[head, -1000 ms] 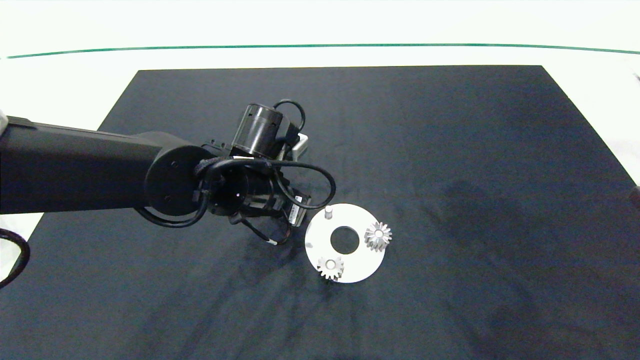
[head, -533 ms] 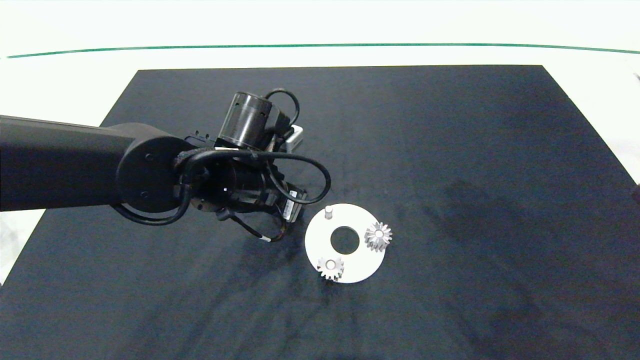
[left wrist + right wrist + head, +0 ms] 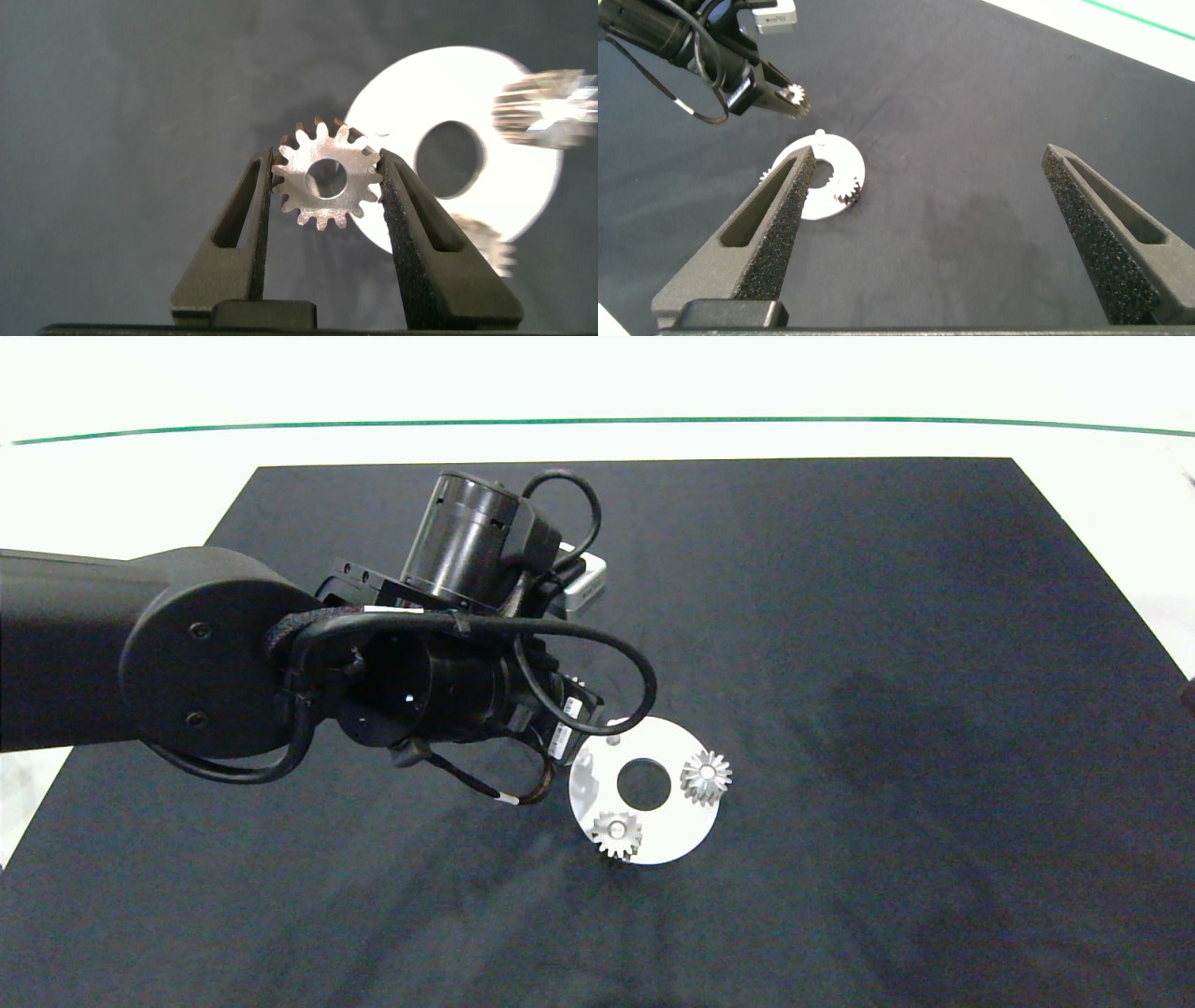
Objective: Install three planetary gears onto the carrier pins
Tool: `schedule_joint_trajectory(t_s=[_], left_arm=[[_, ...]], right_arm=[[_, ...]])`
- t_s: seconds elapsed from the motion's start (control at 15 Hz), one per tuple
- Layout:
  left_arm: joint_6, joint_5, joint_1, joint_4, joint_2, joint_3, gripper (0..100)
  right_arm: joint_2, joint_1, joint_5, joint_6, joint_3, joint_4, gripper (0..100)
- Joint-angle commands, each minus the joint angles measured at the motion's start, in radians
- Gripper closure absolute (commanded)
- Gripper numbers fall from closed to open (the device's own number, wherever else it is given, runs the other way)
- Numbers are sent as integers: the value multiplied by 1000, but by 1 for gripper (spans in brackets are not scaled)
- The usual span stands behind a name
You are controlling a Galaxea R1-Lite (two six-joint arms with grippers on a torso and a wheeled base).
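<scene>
Left pincer (image 3: 324, 179) clamped on the third gear (image 3: 326, 184): fingers (image 3: 250, 219) press its toothed rim from both sides, bore facing the wrist camera and unobstructed. Gear held in the air, clear of the surface (image 3: 840, 616).

Just beyond the fingertips, the disc (image 3: 686, 826). Two gears already sit on pins: one (image 3: 616, 833) at the disc's near rim, one (image 3: 706, 777) on the side farthest from the pincer. The bare pin (image 3: 613, 740) stands at the disc edge closest to the pincer, partly behind the arm's cable in the head view.

Step in hand, as I judge it: carrying the last gear to the last pin; two of three done. Next move calls for the bore centred above the bare pin, gear flat, then a straight lowering. Teeth may need a slight turn to clear the neighbours, though I cannot tell whether they would touch.

Left arm (image 3: 112, 653) reaches in low across the surface, wrist bent down toward the disc's rim.

Right pincer (image 3: 924, 219) spread wide, empty, parked high and well apart from the disc; its arm is out of the head view.
</scene>
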Motion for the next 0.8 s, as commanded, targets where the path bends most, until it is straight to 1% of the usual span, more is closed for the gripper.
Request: schedule_joint_trajectory(t_s=[0.07,0.13,0.2,0.4,0.53,0.8], left_arm=[[4,2,-43,5,27,-33,78],[5,2,-51,11,36,-42,78],[13,2,-55,29,69,-79,78],[16,2,-55,34,113,-125,78],[25,2,-55,34,125,-125,78],[27,2,-54,34,125,-119,78]], right_arm=[[-4,4,5,-2,1,-3,0],[-10,4,6,-2,1,-3,0],[-15,5,12,-2,1,-1,0],[-16,5,14,-2,1,-1,0],[-16,5,14,-2,1,-1,0],[-15,5,14,-2,2,-1,0]])
